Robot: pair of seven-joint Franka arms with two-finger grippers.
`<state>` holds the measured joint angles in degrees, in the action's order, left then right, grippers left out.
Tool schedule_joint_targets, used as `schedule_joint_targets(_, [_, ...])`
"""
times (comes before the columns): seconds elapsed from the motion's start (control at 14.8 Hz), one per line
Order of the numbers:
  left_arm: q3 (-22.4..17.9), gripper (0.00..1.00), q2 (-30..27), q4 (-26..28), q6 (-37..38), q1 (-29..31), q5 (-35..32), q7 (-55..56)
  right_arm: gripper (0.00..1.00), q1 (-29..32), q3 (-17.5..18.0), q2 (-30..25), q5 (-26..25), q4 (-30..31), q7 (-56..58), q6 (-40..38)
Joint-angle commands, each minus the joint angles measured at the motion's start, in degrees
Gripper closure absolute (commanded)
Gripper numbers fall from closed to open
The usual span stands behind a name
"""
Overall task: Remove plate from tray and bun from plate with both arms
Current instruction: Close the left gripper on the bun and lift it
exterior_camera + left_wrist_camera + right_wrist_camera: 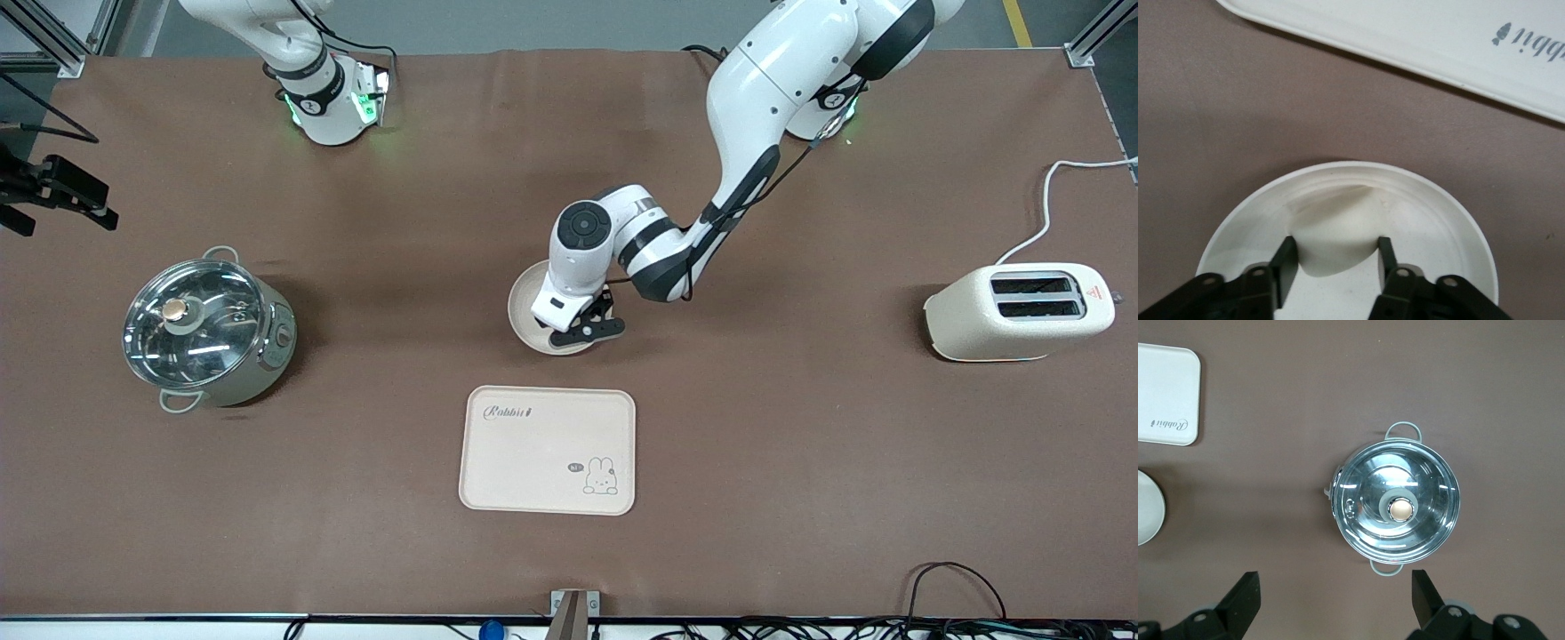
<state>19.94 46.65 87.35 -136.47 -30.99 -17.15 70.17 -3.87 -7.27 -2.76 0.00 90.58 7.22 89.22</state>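
The round cream plate [524,311] lies on the table, a little farther from the front camera than the tray. My left gripper [587,333] is down in the plate. In the left wrist view the left gripper [1336,243] has its fingers [1288,260] against both sides of the pale bun [1338,223], which rests on the plate [1458,220]. The bun is hidden under the hand in the front view. My right gripper [67,191] waits high over the right arm's end of the table. In the right wrist view it [1335,587] is open and empty.
The cream rabbit tray [547,449] lies nearer to the front camera than the plate. A steel pot with a glass lid [204,329] stands toward the right arm's end, under the right gripper [1398,507]. A cream toaster [1022,311] stands toward the left arm's end.
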Motion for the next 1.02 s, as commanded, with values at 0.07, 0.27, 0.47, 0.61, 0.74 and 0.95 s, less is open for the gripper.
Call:
schedule_joint_targets(0.07, [-0.9,1.00,1.4,-1.3,-2.7,-1.0,-1.3,3.6,0.00,1.1,0.9,-0.1,-1.1,0.6,0.0,1.6])
schedule_joint_targets(0.27, [-0.9,1.00,-0.3,-1.2,-0.8,-0.3,-1.7,3.0,0.00,1.1,0.9,-0.1,-1.1,0.3,0.0,1.6])
schedule_joint_targets(0.47, [-0.7,1.00,-4.0,-4.8,12.9,0.4,-1.0,-1.0,0.00,1.1,0.9,0.6,-1.1,0.3,0.0,1.6])
schedule_joint_targets(0.61, [-0.3,1.00,-7.2,-6.1,19.8,3.3,-0.7,-7.6,0.00,1.0,0.9,0.6,-1.1,0.3,0.0,1.6])
schedule_joint_targets(0.74, [-0.2,0.99,-10.8,-4.8,22.2,8.6,1.1,-17.1,0.00,1.0,0.9,0.6,-1.1,0.3,-0.1,1.6])
schedule_joint_targets(0.95, [-0.2,0.99,-15.2,-0.1,23.9,16.8,1.6,-32.7,0.00,0.8,0.9,0.7,-0.9,0.3,-0.1,1.7])
